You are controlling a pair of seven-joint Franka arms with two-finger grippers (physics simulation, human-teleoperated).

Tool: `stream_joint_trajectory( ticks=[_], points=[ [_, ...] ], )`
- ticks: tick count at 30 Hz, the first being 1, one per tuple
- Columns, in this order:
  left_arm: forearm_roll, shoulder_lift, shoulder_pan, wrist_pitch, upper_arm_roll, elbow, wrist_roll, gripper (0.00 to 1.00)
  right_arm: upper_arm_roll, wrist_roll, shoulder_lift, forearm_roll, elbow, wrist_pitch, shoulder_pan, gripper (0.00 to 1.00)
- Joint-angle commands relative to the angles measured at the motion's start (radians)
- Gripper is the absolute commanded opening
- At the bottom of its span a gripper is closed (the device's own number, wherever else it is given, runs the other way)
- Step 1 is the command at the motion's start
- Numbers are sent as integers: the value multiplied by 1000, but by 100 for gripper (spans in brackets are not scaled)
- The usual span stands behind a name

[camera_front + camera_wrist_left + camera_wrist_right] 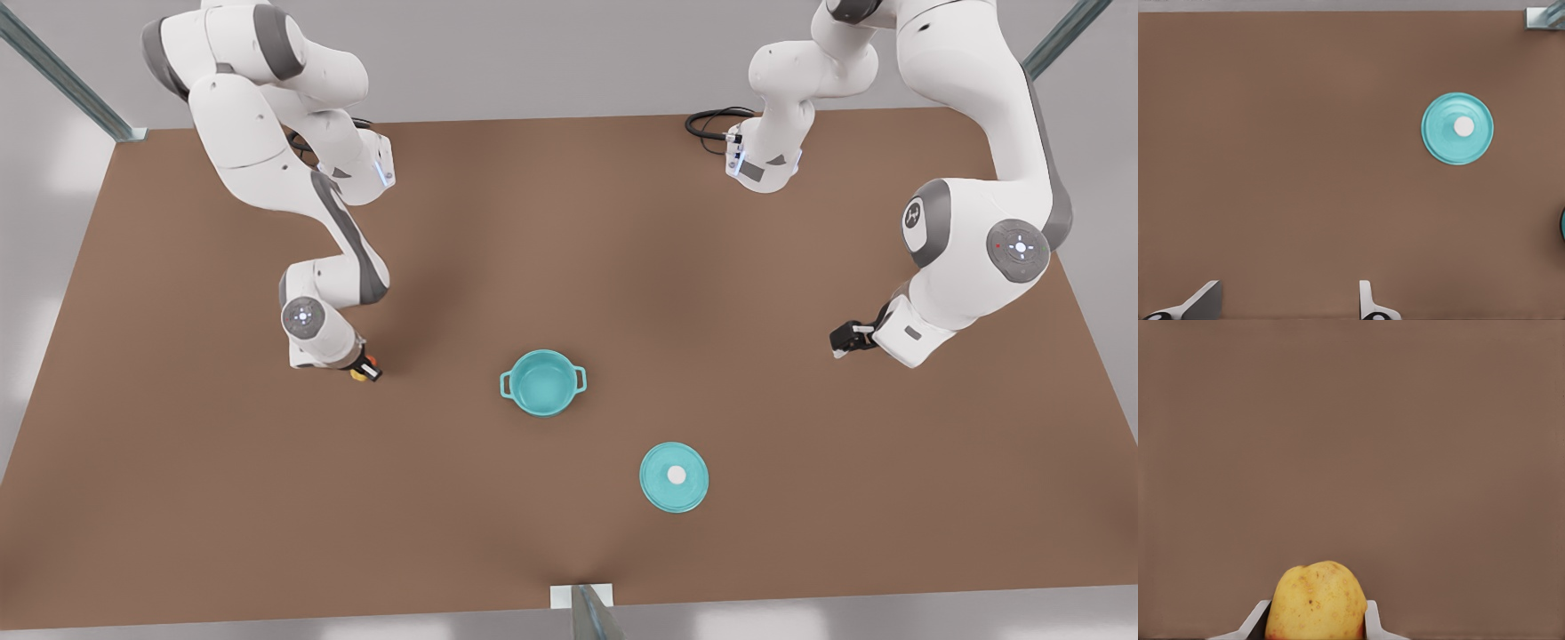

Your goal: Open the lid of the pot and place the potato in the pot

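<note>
One pot [542,383], one pot lid [674,477], one potato [1316,602], two robot arms, one table [622,267].

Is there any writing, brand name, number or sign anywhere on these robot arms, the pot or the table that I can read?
No readable words or numbers anywhere.
A small dark emblem on the arm at the front view's right: too small to read.
The pot, pot lid, potato and table: no markings.
The right gripper grips the potato; the left gripper waits open.

Brown tabletop [222,498], black cable [709,122] at its far edge, grey metal posts [62,76].
</note>
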Motion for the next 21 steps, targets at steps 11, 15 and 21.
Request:
stream_joint_trajectory(
  ticks=[11, 15, 21],
  points=[
    [10, -1, 0, -2, 0, -2, 125, 100, 79, 190, -146, -4, 31, -156, 10, 55],
    [10, 5, 2, -2, 0, -1, 127, 100, 174, 365, -161, -4, 73, -158, 10, 55],
    [10, 7, 2, -2, 0, -2, 127, 100, 257, 518, -91, -2, 309, -294, 36, 55]
  ],
)
